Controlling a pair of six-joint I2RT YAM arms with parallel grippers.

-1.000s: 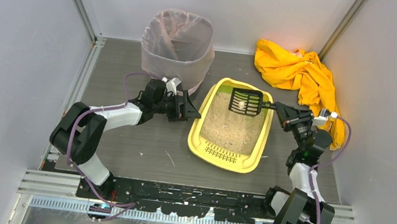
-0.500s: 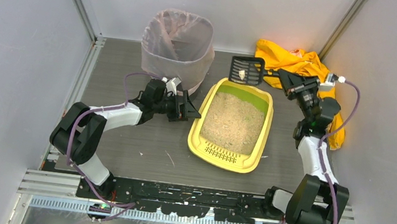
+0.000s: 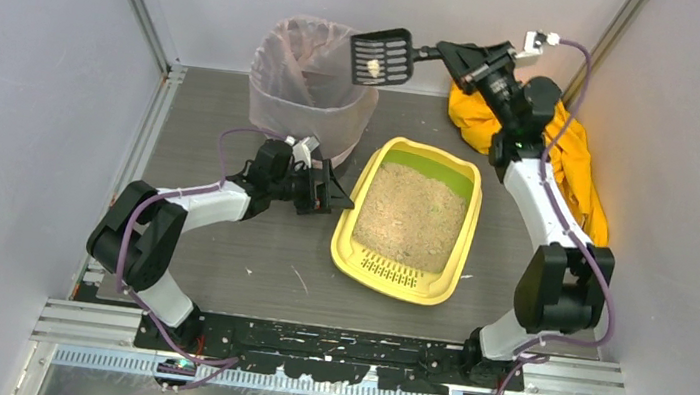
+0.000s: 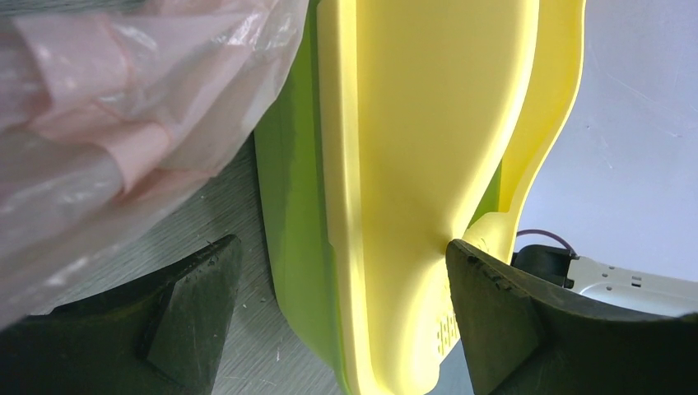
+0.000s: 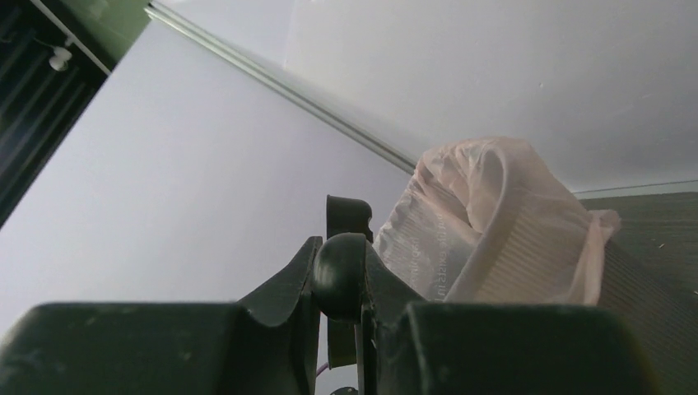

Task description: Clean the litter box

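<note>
1. Pinkish bag lines the bin (image 3: 313,72) at the back left; its mouth is open and this load should go there.
2. The left gripper (image 3: 339,199) sits low at the box's left wall, jaws wide apart on either side of the rim and clamped on nothing.
3. The scoop (image 3: 381,57) hangs over the bin's right rim with one pale clump (image 3: 373,65) on its slots. I judge it needs to go further left, over the middle of the bag, held level until then, then tipped slowly.
4. The box (image 3: 411,220) lies mid-table, just right of the bin, sandy litter inside.
5. The right gripper (image 3: 449,57) is clamped on the scoop's handle, raised high.
</note>
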